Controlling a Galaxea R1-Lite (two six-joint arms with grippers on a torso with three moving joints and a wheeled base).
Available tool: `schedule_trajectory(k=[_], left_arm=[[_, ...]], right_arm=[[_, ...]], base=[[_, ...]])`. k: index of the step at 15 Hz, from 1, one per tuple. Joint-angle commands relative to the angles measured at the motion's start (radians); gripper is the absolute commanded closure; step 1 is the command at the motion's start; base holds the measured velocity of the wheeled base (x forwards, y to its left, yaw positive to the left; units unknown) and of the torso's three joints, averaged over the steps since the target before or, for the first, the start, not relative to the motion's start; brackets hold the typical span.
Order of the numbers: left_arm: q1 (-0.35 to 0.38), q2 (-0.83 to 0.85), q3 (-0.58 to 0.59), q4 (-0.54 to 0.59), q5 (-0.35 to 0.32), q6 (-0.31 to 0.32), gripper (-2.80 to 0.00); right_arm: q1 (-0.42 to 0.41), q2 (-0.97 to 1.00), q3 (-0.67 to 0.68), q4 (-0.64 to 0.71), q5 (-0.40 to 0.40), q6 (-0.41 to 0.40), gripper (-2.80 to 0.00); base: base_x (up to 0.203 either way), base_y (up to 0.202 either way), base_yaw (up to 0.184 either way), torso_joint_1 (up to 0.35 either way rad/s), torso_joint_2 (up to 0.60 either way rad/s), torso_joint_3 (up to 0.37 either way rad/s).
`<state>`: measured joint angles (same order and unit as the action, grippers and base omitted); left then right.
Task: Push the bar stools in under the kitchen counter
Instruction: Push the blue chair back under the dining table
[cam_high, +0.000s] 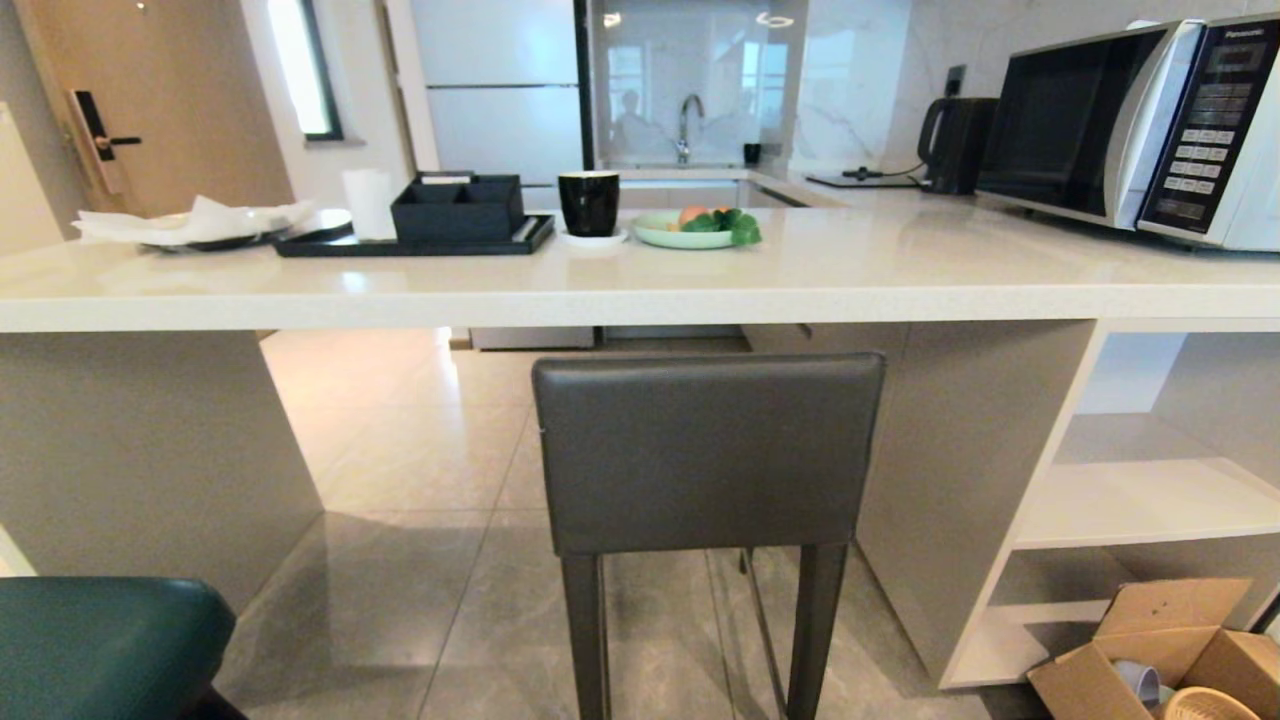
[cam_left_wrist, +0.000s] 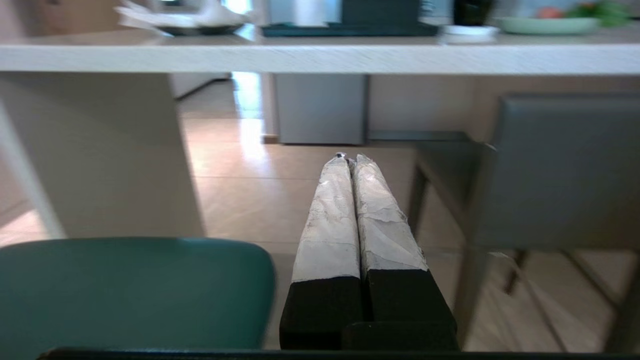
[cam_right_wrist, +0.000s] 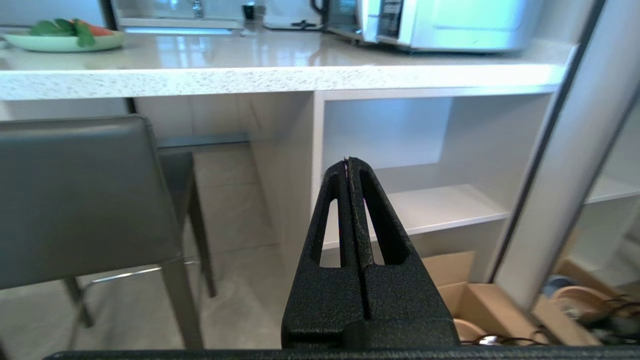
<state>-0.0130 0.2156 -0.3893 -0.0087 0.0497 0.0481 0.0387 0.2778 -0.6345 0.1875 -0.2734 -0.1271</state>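
Right, I see the grey stool straight ahead, its back facing me and sitting just below the edge of the surface, in the opening beside the white shelves. The teal stool is near me on my left, still out from the surface. My left gripper has its fingers clenched on nothing, between the two stools. My right gripper is likewise clenched and empty, facing the shelves.
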Motion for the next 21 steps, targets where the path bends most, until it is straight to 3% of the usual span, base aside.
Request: schedule_trajectory(k=[1, 4, 6, 9, 12, 14, 16, 21], left_arm=[[0.01, -0.102, 0.024, 0.019, -0.121, -0.014, 0.0], [0.013, -0.215, 0.099, 0.136, -0.213, -0.018, 0.0], [0.013, -0.217, 0.151, 0.159, -0.219, -0.033, 0.0], [0.013, -0.217, 0.261, 0.155, -0.213, -0.015, 0.0], [0.013, -0.217, 0.345, 0.044, -0.167, -0.054, 0.0], [0.013, -0.217, 0.346, 0.044, -0.163, -0.053, 0.0], [0.013, -0.216, 0.346, 0.047, -0.162, -0.065, 0.0], [0.015, -0.216, 0.346, 0.057, -0.134, -0.139, 0.0]], right_arm=[[-0.083, -0.019, 0.009, 0.0, 0.103, -0.007, 0.0], [-0.061, -0.112, 0.097, 0.003, 0.18, 0.021, 0.0], [-0.053, -0.225, 0.291, 0.002, 0.276, 0.021, 0.0], [-0.048, -0.269, 0.538, -0.087, 0.359, 0.032, 0.0], [-0.046, -0.279, 0.628, -0.24, 0.35, 0.02, 0.0], [-0.046, -0.279, 0.63, -0.241, 0.341, 0.054, 0.0], [-0.046, -0.278, 0.631, -0.187, 0.27, 0.085, 0.0], [-0.045, -0.278, 0.633, -0.188, 0.28, 0.064, 0.0]], base=[[0.0, 0.0, 0.0, 0.0, 0.0, 0.0], [0.0, 0.0, 0.0, 0.0, 0.0, 0.0], [0.0, 0.0, 0.0, 0.0, 0.0, 0.0], [0.0, 0.0, 0.0, 0.0, 0.0, 0.0], [0.0, 0.0, 0.0, 0.0, 0.0, 0.0], [0.0, 0.0, 0.0, 0.0, 0.0, 0.0], [0.0, 0.0, 0.0, 0.0, 0.0, 0.0], [0.0, 0.0, 0.0, 0.0, 0.0, 0.0]])
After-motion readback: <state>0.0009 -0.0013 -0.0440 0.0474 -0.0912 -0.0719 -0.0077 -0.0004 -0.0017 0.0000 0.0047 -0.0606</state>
